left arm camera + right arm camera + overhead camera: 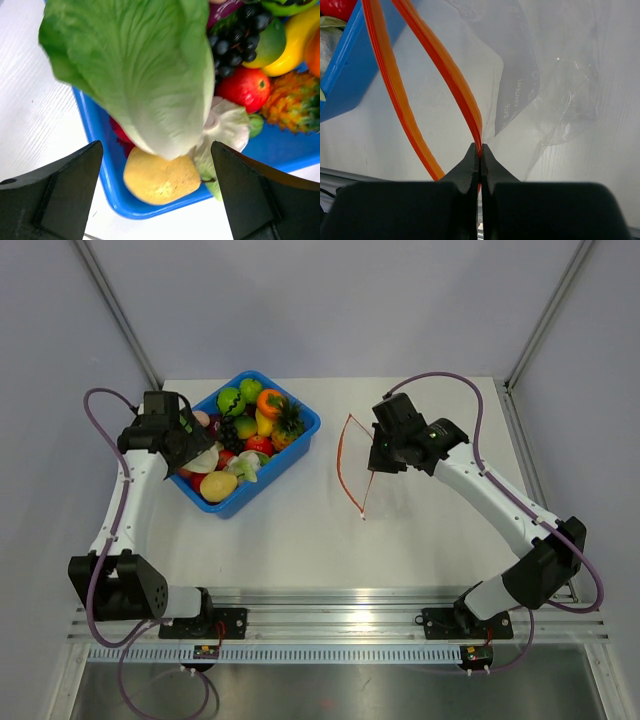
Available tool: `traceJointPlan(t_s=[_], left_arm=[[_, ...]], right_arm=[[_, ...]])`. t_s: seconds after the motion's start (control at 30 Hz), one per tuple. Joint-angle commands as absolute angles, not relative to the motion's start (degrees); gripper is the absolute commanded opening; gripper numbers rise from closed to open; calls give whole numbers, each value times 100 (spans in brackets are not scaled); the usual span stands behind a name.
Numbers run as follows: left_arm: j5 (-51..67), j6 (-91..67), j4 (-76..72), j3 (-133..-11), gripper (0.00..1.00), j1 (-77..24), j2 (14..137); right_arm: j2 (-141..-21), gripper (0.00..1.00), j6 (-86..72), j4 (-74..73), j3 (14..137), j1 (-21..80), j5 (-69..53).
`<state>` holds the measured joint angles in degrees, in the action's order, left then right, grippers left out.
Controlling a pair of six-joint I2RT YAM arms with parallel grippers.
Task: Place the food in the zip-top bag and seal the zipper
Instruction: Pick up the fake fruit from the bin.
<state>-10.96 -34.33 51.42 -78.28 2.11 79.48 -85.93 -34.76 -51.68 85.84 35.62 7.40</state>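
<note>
2 claws split it: my right claw (480, 152) clenches the zipper (455, 85) to hold the bag (545, 75) agape, my left claw (156, 147) spreads over the lettuce (135, 65) to grab it.

You have a white table (300, 550) with a faint wood grain and a metal rail (340, 598) along its near edge. One thing lies directly on it. The blue bin (273, 468) sits toward the far left corner, turned at an angle to the table's edges. The zip-top bag (545, 100) hangs from my right claw, right of the middle, near the bin but not touching it. Its clear film is crinkled, and its zipper (341, 462) is bowed open on the side facing the bin.
</note>
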Motion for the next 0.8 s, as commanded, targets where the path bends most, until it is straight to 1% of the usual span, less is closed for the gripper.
traceJointPlan(t_s=[0.0, 0.1, 0.3, 0.43, 0.6, 0.77], left_arm=[[-1003, -3278, 5054, -7463, 91, 132, 7515], [-932, -3366, 4949, -7120, 91, -95, 7383], [-835, -3489, 4922, -6908, 91, -281, 7593], [-905, -3709, 4939, -6820, 96, -290, 7637], [-835, -3902, 5010, -6759, 97, -351, 7743], [-1072, -4376, 5150, -6732, 91, -588, 7918]], right_arm=[[-8464, 0, -3472, -4957, 8604, 3586, 686], [-8499, 0, -3480, -4922, 8604, 3577, 624], [-8482, 0, -3498, -4930, 8596, 3586, 571], [-8446, 0, -3507, -4975, 8587, 3577, 633], [-8481, 0, -3516, -4940, 8596, 3586, 571], [-8517, 0, -3516, -4904, 8604, 3586, 484]])
